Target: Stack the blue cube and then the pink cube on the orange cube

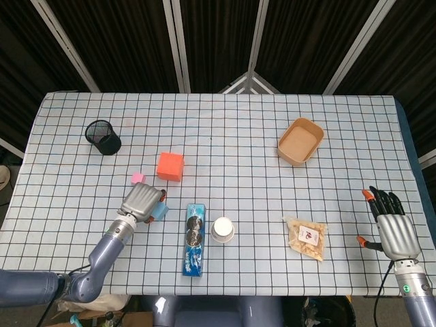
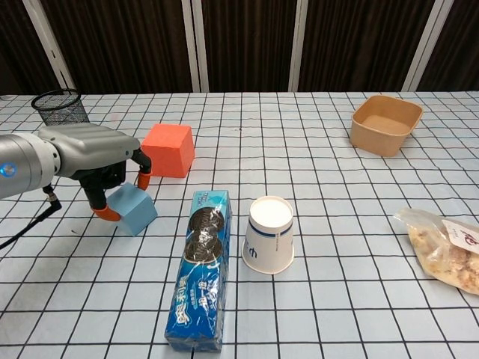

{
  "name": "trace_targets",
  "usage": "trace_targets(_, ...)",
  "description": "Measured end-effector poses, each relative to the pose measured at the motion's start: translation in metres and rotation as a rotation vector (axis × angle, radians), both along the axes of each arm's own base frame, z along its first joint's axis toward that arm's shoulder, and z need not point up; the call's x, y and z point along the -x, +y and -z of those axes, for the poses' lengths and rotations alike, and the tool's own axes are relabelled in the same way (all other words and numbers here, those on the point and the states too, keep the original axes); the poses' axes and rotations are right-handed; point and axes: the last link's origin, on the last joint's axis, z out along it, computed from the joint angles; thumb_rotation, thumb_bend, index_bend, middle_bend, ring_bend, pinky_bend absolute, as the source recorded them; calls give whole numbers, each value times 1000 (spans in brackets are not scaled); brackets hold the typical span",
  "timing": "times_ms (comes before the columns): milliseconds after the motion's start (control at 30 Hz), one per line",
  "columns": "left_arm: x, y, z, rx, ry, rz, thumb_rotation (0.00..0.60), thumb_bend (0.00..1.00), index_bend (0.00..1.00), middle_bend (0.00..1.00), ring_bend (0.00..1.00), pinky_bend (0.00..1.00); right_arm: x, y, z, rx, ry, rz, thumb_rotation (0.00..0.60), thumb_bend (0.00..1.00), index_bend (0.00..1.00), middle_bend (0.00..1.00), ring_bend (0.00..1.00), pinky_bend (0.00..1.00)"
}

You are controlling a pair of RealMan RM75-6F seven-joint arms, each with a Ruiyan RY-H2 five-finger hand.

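First step: grasping blue cube, on cloth beside cookie pack. Left hand over it, fingertips straddling its sides, firm hold unclear. Right hand idle, spread, holding nothing. Next: pinch, lift, carry to orange cube; pink cube waits.

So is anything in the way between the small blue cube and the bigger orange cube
Nothing visible. The left hand is around the small blue cube, and only bare checked tablecloth lies between it and the bigger orange cube.

Head view overhead, whole table; chest view low, near, front.
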Motion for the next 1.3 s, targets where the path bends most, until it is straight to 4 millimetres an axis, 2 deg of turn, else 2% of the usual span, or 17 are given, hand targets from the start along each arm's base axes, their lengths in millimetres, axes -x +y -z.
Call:
trace_targets(233,1,0,-1,-3,6,-7,600,243,421,869,690,713,0,0,1,-3,2,5,600,94,0,43,34,36)
trace_targets(500,0,0,-4,-6,7,-14,600,338,456,868,690,712,1,-1,0,-3,-1,9,600,95,0,42,34,36)
trace_targets(600,-5,0,-10,-19,2,-11,600,370,472,867,690,712,1,-1,1,-6,-1,7,600,95,0,42,34,36)
trace_targets(833,-21,2,-37,-94,-20,-31,600,375,472,864,690,712,-1,0,1,-9,-3,1,600,95,0,42,34,36)
trace_targets(1133,-49,24,-68,-216,-66,-166,600,374,478,864,690,712,0,0,1,-13,-4,1,600,95,0,42,34,36)
trace_targets(1300,-61,48,-77,-280,-124,-271,600,375,480,864,690,712,0,0,2,-19,-6,2,600,94,0,42,35,36)
